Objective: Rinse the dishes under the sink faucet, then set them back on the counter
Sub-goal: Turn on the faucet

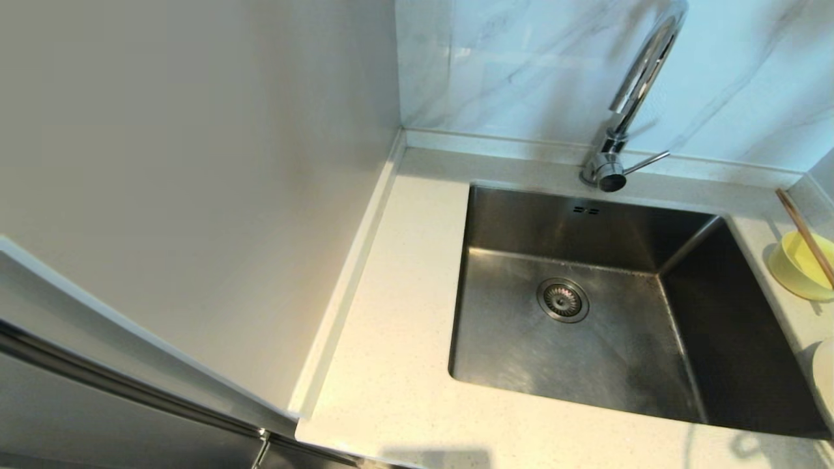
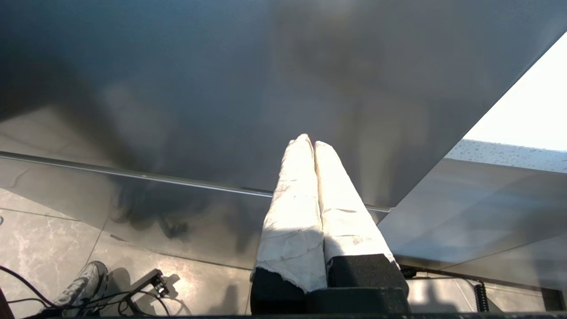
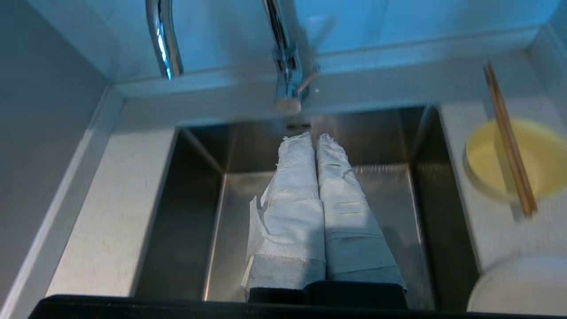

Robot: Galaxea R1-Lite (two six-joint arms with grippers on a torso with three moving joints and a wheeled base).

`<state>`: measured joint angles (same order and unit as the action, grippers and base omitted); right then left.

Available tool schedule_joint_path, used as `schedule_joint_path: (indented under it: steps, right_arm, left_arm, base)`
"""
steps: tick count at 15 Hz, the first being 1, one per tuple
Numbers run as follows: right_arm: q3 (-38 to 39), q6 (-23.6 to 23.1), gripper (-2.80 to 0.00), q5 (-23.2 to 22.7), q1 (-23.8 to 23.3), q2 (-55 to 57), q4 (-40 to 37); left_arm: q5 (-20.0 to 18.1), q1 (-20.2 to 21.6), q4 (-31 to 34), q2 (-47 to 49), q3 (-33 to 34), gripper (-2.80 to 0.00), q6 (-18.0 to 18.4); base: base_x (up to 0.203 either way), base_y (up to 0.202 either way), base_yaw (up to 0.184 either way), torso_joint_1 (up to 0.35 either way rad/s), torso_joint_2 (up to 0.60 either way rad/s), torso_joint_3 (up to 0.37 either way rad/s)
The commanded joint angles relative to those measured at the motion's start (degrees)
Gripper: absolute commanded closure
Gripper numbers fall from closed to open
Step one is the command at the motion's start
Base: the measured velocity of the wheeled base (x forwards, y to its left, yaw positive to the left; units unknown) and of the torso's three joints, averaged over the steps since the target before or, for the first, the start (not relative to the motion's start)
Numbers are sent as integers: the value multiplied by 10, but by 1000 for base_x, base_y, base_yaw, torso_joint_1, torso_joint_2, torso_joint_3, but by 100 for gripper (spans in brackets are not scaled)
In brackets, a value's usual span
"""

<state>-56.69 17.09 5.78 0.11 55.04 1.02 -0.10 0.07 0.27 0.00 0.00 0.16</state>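
Note:
The steel sink (image 1: 508, 352) with its round strainer drain (image 1: 562, 299) is set into the speckled counter (image 1: 391, 365). Behind it rises the chrome faucet (image 1: 642, 71), its thin lever (image 1: 645, 163) at the base. At the right edge, a pale-yellow bowl (image 1: 798, 264) sits on the counter with wooden chopsticks (image 1: 805, 234) across it, and a sliver of the white plate (image 1: 824, 378) shows nearer. My right gripper (image 3: 311, 138) is shut and empty above the sink's near side, pointing toward the faucet (image 3: 283, 66); the bowl (image 3: 518, 155), chopsticks (image 3: 509, 137) and plate (image 3: 522, 283) lie beside it. My left gripper (image 2: 310, 141) is shut and empty, low beside a grey cabinet panel.
A plain wall panel (image 1: 195, 163) bounds the counter on the left, and grey-veined marble tiles (image 1: 508, 65) stand behind the sink. In the left wrist view, tiled floor with cables (image 2: 133, 288) lies below the cabinet face (image 2: 221, 88).

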Motion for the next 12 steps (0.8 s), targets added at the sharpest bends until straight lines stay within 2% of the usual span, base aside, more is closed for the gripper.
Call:
schedule_joint_path:
  steps: [1,5,10,12]
  right_arm:
    - [-72,-11,0,4,0,120,2]
    - [-164,-76,0,4,2,232,5]
    - [-279,-85,0,15,0,340,11]
    - [-301,-91,0,26,1,383,47]
  left_arm:
    - [0,0,0,0,0,0,0]
    - [-1,0,0,0,0,0,0]
    - [-1,0,0,0,0,0,-1]
    - [0,0,0,0,0,0,-2]
  base:
    - [0,0,0,0,0,0]
    - [0,0,0,0,0,0]
    - [0,0,0,0,0,0]
    - [0,0,0,0,0,0]
